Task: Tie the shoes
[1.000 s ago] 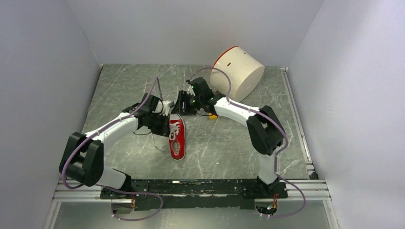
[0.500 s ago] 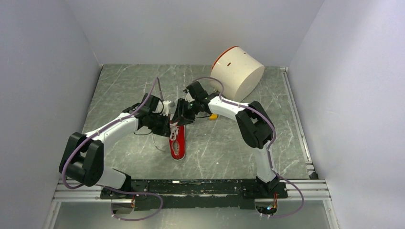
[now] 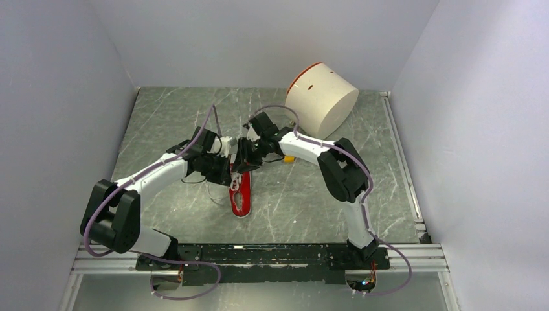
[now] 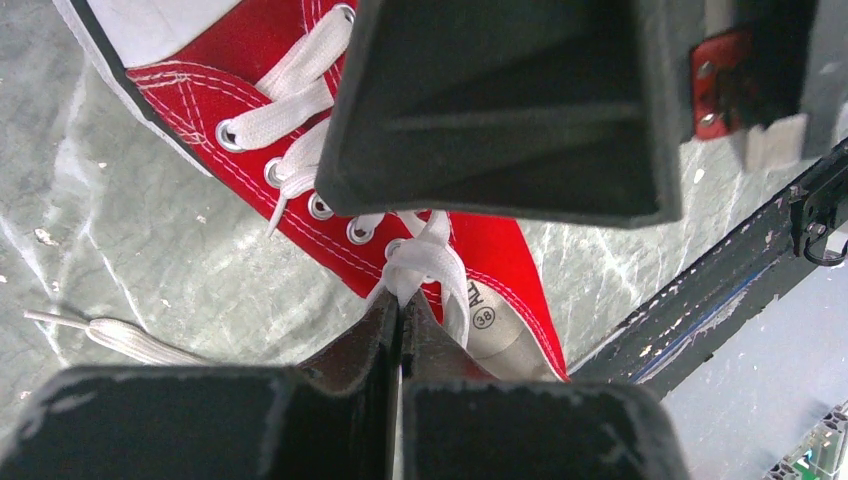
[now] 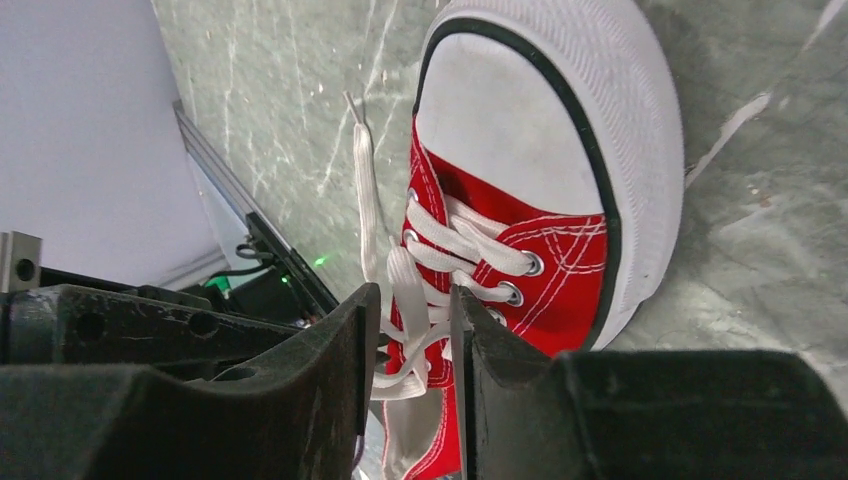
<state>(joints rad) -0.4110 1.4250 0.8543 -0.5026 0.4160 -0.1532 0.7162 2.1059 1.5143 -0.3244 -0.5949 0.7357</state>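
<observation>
Table: one grey marble table (image 3: 311, 194) is filling mid-frame.
Sneaker: one red sneaker (image 3: 240, 197) is lying at the centre.
Left gripper (image 4: 400, 312): clamping tight on the laces (image 4: 300, 90).
Right gripper (image 5: 415, 295): straddling the laces, fingers narrowly parted.

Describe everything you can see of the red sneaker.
The red sneaker is small, canvas by its look, with white rubber toe cap and sole, metal eyelets and a printed label inside. It sits upright on the marbled table, heel toward the arm bases. Its white laces are untied; the left gripper pinches one strand and the right gripper's open jaws straddle others.
</observation>
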